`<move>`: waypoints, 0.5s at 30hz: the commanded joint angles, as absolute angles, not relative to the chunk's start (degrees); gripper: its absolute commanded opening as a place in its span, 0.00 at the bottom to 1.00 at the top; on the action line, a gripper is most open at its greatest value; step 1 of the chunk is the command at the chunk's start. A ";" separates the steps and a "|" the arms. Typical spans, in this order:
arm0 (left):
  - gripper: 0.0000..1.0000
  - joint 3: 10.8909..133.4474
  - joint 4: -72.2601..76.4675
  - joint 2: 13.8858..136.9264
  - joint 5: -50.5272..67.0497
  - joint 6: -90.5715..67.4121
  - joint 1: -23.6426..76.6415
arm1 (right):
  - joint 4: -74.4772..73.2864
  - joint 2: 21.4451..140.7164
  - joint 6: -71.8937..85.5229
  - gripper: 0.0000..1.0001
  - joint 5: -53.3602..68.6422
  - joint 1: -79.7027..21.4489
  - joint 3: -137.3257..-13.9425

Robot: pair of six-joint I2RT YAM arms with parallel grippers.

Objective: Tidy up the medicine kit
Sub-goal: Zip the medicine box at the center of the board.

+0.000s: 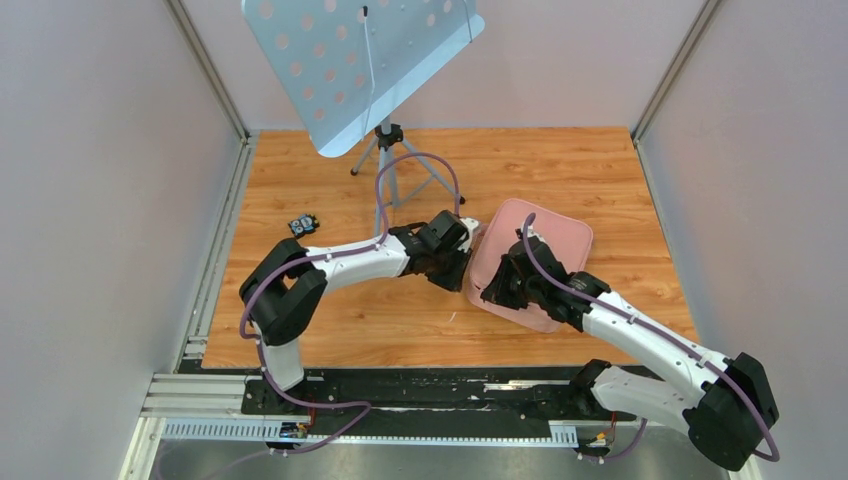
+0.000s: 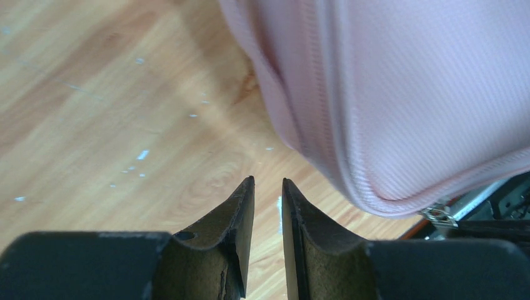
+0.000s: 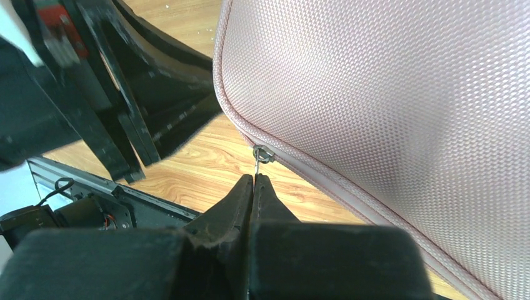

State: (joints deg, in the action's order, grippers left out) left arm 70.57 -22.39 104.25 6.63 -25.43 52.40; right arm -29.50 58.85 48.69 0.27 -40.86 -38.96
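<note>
Right wrist view: my right gripper is pinching the zipper pull at the kit's near corner. It's lying shut on the table, with the stand sitting behind-left of it. My left gripper is hovering just left of the kit, fingers barely apart, empty.

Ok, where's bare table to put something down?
Back right, between music stand and wall, behind the medicine kit; also near-centre wood along the front rail. Crowded at the kit's left edge, where left tool sits beside right tool, pinching the zipper pull.
</note>
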 commanded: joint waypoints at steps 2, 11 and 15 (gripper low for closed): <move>0.32 72.23 -22.08 105.12 5.40 -23.15 48.64 | -25.83 58.40 47.46 0.00 -2.20 -41.31 -40.78; 0.31 79.17 -20.78 112.81 11.20 -23.20 48.52 | -25.77 59.27 47.63 0.00 -1.41 -41.31 -41.58; 0.31 79.11 -20.23 113.48 12.56 -23.00 49.67 | -25.80 59.33 47.55 0.00 -1.49 -41.31 -41.72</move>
State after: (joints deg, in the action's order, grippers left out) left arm 77.23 -22.41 112.97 9.85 -23.70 48.36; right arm -29.41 59.29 47.92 -0.58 -41.06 -39.13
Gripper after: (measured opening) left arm 0.313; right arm 0.003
